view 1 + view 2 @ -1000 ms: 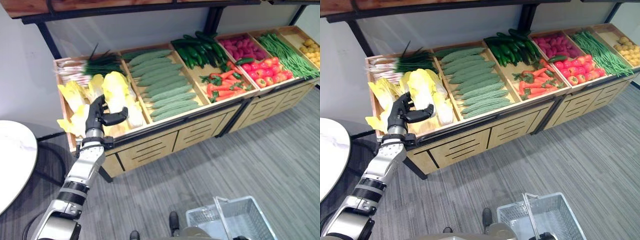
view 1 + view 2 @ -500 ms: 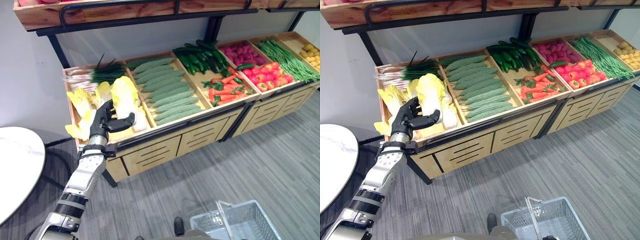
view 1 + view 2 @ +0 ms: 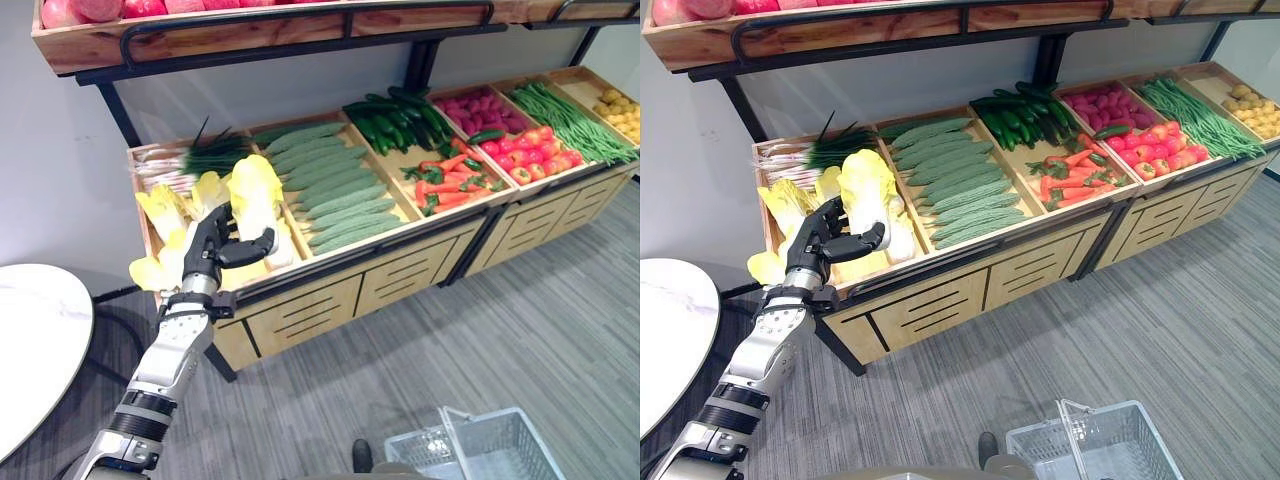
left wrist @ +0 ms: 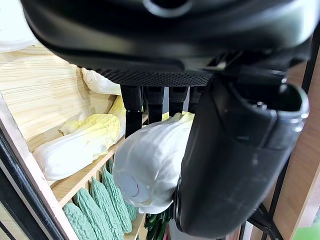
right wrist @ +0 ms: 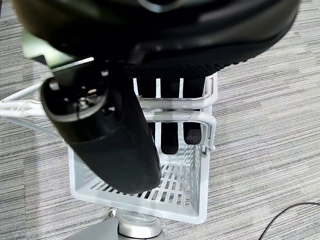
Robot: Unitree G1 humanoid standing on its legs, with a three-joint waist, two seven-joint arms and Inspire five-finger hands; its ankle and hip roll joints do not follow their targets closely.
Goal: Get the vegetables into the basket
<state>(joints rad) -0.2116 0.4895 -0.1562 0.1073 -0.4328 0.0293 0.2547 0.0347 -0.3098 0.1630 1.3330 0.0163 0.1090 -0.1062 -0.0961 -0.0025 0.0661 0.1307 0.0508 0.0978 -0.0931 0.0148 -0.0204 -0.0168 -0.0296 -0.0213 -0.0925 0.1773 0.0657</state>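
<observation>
Pale yellow napa cabbages lie in the leftmost wooden bin point(image 3: 150, 262) of the produce stand. My left hand point(image 3: 208, 252) holds one big cabbage above that bin, with straight fingers point(image 4: 150, 102) behind it and the thumb point(image 4: 235, 150) in front of it. The same cabbage point(image 3: 255, 188) is held in the hand point(image 3: 812, 248) in the eye views. A pale blue-grey plastic basket point(image 3: 500, 448) hangs low at the near right. My right hand point(image 5: 115, 145) is shut on its handle point(image 5: 176, 116), fingers curled under the bar above the basket's mesh wall point(image 5: 195, 192).
Ridged green gourds point(image 3: 330, 190), cucumbers point(image 3: 400, 108), carrots point(image 3: 450, 178), tomatoes point(image 3: 542, 148), green beans point(image 3: 572, 112) and scallions point(image 3: 190, 158) fill the other bins. An upper shelf point(image 3: 250, 32) overhangs the stand. A round white table point(image 3: 35, 340) stands at the left. Grey carpet lies in front.
The whole picture has shifted, so the camera moved. My left hand has kept hold of the big cabbage, and the basket still hangs from my right hand.
</observation>
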